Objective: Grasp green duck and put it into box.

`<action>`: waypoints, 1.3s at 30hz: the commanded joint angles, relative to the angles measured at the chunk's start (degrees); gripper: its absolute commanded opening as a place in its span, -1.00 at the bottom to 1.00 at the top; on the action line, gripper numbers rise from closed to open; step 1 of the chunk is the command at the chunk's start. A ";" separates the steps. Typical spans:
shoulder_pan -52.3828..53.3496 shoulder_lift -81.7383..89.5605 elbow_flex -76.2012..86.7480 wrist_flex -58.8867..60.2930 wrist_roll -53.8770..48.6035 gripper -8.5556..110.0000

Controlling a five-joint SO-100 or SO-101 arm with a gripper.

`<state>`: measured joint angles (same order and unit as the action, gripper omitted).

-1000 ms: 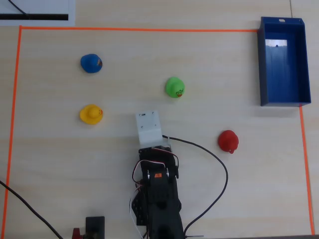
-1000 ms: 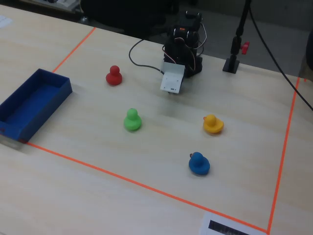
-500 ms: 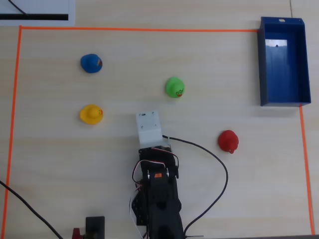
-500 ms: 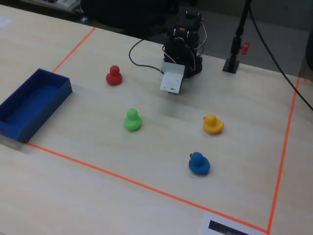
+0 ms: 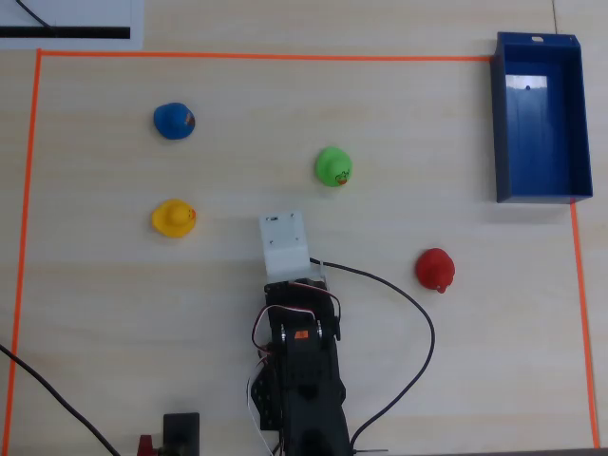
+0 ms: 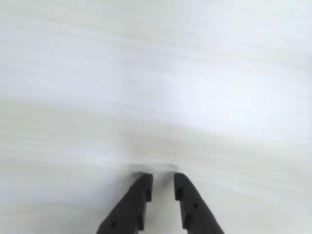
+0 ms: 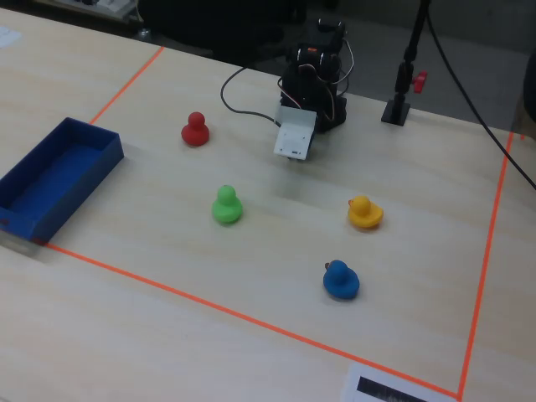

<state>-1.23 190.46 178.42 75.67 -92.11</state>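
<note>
The green duck (image 5: 332, 166) stands on the pale wood table, up and to the right of the arm in the overhead view and apart from it. It also shows in the fixed view (image 7: 226, 206). The dark blue box (image 5: 537, 133) stands empty at the top right corner in the overhead view, and at the left in the fixed view (image 7: 50, 180). My gripper (image 6: 163, 178) hangs close over bare table in the wrist view. Its dark fingers stand nearly together with a narrow gap and hold nothing. The white wrist mount (image 5: 285, 242) hides it from above. No duck shows in the wrist view.
A blue duck (image 5: 174, 121), a yellow duck (image 5: 174, 218) and a red duck (image 5: 435, 270) stand around the arm. Orange tape (image 5: 266, 57) frames the work area. A black cable (image 5: 418, 313) loops to the right of the arm's base.
</note>
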 commanded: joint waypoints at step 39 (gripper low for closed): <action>2.46 -5.80 -5.27 -2.99 0.00 -0.85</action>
<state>-0.88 189.84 178.15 75.50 -92.11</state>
